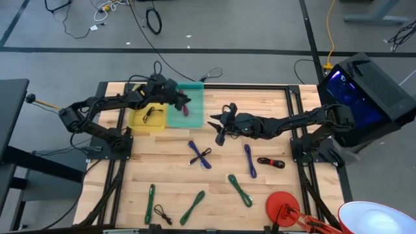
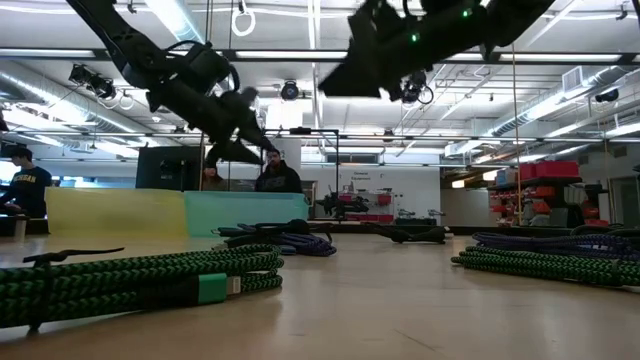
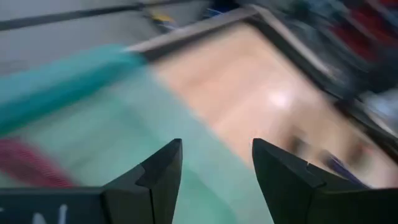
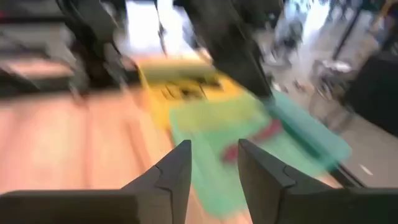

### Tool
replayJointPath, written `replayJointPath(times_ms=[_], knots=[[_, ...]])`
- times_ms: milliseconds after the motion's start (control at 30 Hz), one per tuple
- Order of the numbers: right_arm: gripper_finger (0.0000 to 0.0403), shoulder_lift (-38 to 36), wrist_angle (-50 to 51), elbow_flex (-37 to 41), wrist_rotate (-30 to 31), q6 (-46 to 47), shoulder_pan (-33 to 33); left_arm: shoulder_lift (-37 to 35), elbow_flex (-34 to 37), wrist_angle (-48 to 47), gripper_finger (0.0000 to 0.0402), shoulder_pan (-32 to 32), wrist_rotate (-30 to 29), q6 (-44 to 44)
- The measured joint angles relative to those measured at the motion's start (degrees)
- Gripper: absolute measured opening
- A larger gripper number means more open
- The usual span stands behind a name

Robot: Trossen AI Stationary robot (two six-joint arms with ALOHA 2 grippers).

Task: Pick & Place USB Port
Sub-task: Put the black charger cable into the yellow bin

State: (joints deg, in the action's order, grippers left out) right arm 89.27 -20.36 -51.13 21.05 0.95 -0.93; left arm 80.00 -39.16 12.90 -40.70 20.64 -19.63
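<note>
Several bundled USB cables lie on the wooden table: two blue ones (image 1: 200,155) (image 1: 249,160), a red-and-black one (image 1: 271,162) and three green ones (image 1: 239,190) (image 1: 192,207) (image 1: 150,201). A teal tray (image 1: 192,97) holds a red cable (image 1: 185,109), which also shows in the left wrist view (image 3: 31,168). The yellow tray (image 1: 140,120) beside it holds a black cable (image 1: 151,115). My left gripper (image 1: 180,99) (image 3: 214,171) hovers open and empty over the teal tray. My right gripper (image 1: 218,129) (image 4: 214,165) hangs open and empty above bare table, to the right of the teal tray.
A small black cable (image 1: 162,213) lies near the table's near edge. A red round object (image 1: 283,207) and a white bowl-like shape (image 1: 374,220) sit at the near right corner. A dark box with purple light (image 1: 364,94) stands to the right. People show in the room behind (image 2: 275,175).
</note>
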Motion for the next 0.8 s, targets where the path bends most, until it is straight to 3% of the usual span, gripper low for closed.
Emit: replayJointPath(times_ms=[167,300,633,800], knots=[[0.0130,-0.6,12.2,-1.4,-1.3,-2.4,-2.4,-2.5,0.0,-2.6,0.0200,1.9,16.5,5.5],[0.0130,-0.2,30.4,-6.9,-2.5,-3.3,-5.0,-4.7,0.0,-7.8,0.0200,5.7,21.5,8.4],[0.0130,0.1,45.3,-8.3,-11.9,-0.5,-6.0,-8.2,0.2,-17.8,0.0200,17.1,15.4,10.7],[0.0130,1.7,45.7,-8.4,-13.1,1.3,-3.7,-8.2,0.2,-20.1,0.0200,22.6,9.4,10.1]])
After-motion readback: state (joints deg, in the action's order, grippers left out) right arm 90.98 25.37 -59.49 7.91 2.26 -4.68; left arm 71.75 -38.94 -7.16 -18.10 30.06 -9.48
